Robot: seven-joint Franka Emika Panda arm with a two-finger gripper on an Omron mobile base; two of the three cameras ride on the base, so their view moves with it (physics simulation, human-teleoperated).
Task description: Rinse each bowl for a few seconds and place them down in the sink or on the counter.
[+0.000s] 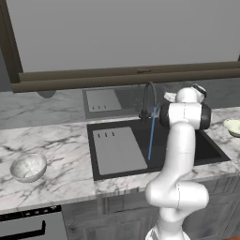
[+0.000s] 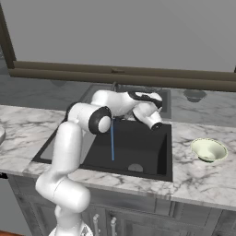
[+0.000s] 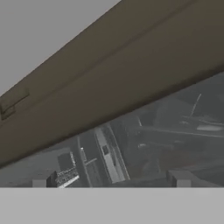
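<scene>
The speckled grey-white bowl (image 1: 29, 167) rests upright on the counter (image 1: 65, 140), left of the sink (image 1: 206, 150). On the counter to the right of the sink (image 2: 138, 138) is the cream bowl (image 2: 209, 150) (image 1: 233, 126), also upright. A thin blue stream of water (image 1: 151, 136) (image 2: 112, 140) falls from the dark arched tap (image 1: 149, 96) into the basin. My gripper (image 3: 111, 180) is open and holds nothing. Its fingertips (image 3: 178, 178) stand wide apart. It faces the brown ledge (image 3: 109, 83) behind the sink. My hand (image 2: 148, 112) hovers over the back of the basin, far from both bowls.
A flat grey slotted panel (image 1: 117, 150) covers the sink's left part. The glossy wall behind mirrors the tap and panel (image 1: 103, 100). A dark oven front (image 1: 28, 225) sits below the counter at the left. Cabinet doors (image 2: 138, 221) run under the sink.
</scene>
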